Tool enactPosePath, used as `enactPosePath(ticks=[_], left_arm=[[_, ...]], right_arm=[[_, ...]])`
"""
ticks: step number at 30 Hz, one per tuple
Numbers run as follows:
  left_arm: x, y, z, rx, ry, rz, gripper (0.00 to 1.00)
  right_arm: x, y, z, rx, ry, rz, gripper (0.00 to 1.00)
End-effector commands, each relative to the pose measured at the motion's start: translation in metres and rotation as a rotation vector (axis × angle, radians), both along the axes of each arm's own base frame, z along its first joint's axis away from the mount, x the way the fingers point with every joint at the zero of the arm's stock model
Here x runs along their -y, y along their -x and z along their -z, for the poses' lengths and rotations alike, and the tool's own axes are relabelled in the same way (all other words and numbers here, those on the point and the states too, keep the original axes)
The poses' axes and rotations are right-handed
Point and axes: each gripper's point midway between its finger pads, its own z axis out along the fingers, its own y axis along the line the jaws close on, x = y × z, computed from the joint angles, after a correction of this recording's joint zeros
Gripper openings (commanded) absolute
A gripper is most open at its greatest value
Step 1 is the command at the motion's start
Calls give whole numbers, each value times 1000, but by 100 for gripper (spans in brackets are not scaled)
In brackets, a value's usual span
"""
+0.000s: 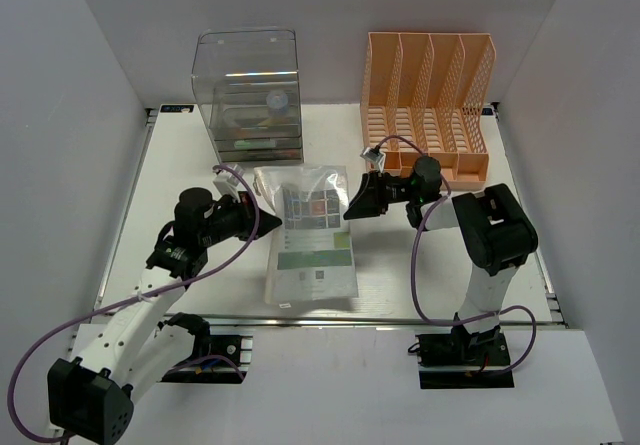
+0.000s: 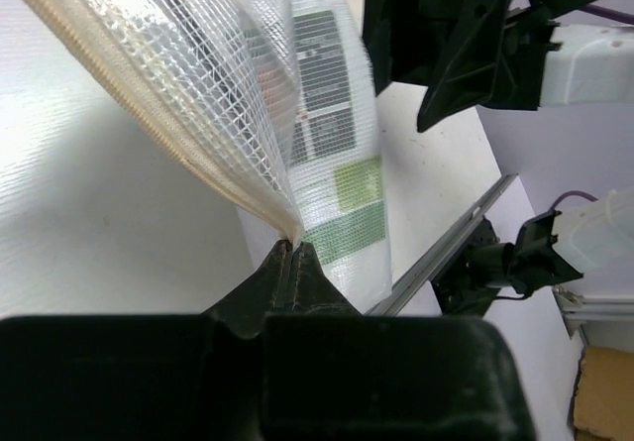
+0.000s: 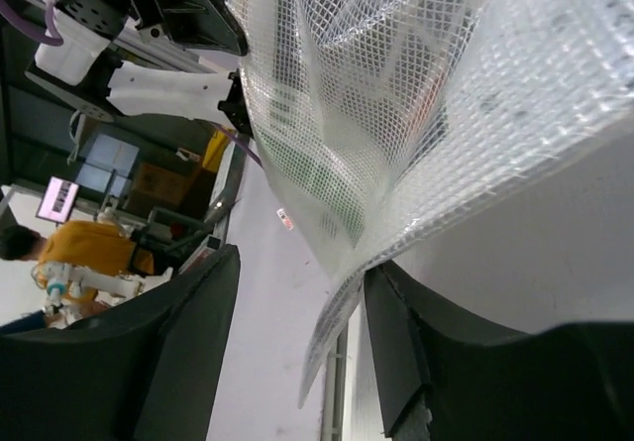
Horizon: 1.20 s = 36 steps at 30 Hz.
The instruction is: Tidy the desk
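- Left pincer (image 2: 294,253) is clamped together on the zip-seam edge of the clear, mesh-reinforced plastic pouch (image 1: 310,235), at the pouch's 9 o'clock side.
- Right pincer (image 3: 302,292) has its jaws apart, straddling the pouch's edge at about 2 o'clock. It pinches nothing yet.
- With printed sheets inside, the pouch hangs above the middle of the white, faintly ribbed rectangular tabletop (image 1: 430,275), which spans the floor of the enclosure ahead of the arm bases.
- The step in hand looks like a handover of the pouch from the left pincer to the right.
- To do it well, the right jaws should close on the firm edge, not on slack film. The left jaws should then let go, leaving the pouch to the right pincer.
- Count: one pouch and two pincers.
- One orange perforated plastic file rack (image 1: 428,105) with four slots stands at 1 o'clock.
- One clear plastic drawer box (image 1: 248,90) stands at 11 o'clock; I cannot count its drawers.
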Motion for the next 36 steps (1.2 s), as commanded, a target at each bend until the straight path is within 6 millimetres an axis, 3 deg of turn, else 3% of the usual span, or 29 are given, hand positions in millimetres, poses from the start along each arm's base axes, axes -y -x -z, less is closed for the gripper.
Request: enactPosePath(ticks=[1,2,3,4,5,6,11,13,18,22,29,31,36], left_arm=[[11,10,-27,69,66,87,0],[15,14,-34,95,89,117,0],[16,16,-35,93,101,123,0],[16,17,-39,102,109,130,0],[17,19,-42,115,117,137,0],[17,20,-42,113,121,144,0],[18,25,-46,119,142,154,0],[19,28,-47,111,152,160,0],[20,38,-64,148,193,188,0],[19,44,-107,224,210,206,0],[17,54,-150,287,226,229,0],[17,55,-156,295,232,225,0],[15,59,-170,316,232,230,0]], right_arm=[[-4,-7,-19,282,-91,6,59],[-8,-13,-22,311,-90,18,60],[-11,-15,-8,190,-24,27,59],[-13,-20,-3,201,4,41,59],[-16,-31,0,358,17,72,59],[-17,-34,4,313,74,70,58],[-22,-33,-3,271,17,75,42],[-24,-32,-3,282,12,68,41],[-21,-19,-26,303,-71,49,58],[-24,-26,-25,301,-72,43,71],[-33,-26,-35,267,-126,25,81],[-33,-26,-37,265,-147,22,88],[-34,-23,-49,297,-209,-6,89]])
